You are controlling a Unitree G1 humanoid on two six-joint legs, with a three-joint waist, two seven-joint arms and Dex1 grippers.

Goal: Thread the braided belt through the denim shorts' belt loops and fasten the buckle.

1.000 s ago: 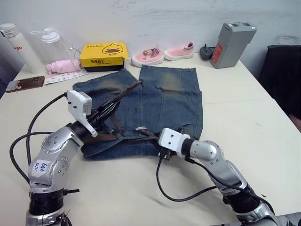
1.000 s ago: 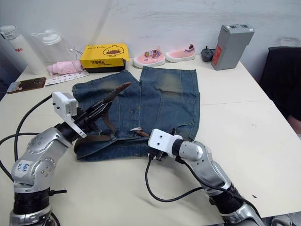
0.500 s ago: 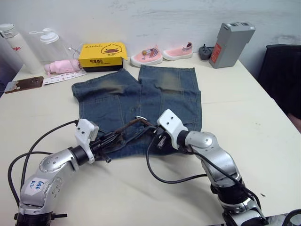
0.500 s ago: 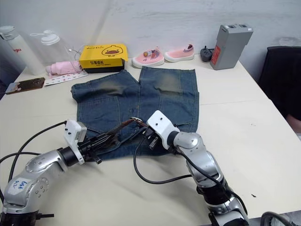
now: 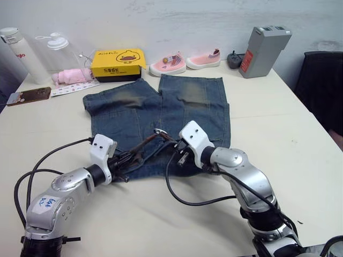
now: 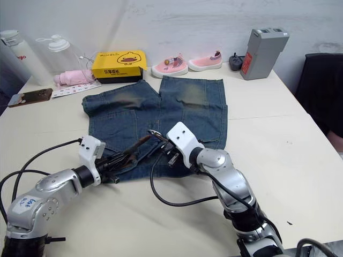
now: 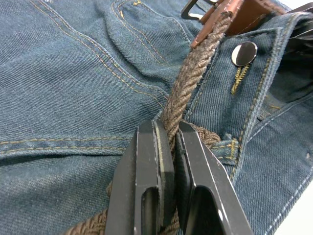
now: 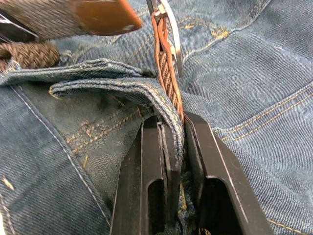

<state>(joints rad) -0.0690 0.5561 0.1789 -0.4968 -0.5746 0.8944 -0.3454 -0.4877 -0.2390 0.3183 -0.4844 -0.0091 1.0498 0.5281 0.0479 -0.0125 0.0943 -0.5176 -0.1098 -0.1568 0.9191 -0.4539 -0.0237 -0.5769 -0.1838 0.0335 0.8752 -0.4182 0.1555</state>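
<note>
Currently braided belt (image 7: 188,83) gripped by left gripper (image 7: 167,147) – denim shorts (image 8: 146,93) waistband, seemingly with belt, pinched by right gripper (image 8: 173,134); buckle (image 8: 168,29) just beyond.

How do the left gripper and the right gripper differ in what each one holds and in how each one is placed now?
The left gripper is shut on the braided belt alone, on its woven part; the right gripper pinches the belt's end by the buckle together with a fold of the denim shorts. The left gripper is at the shorts' near edge on the robot's left; the right gripper sits nearer the fly. Both are closed at the waistband.
</note>
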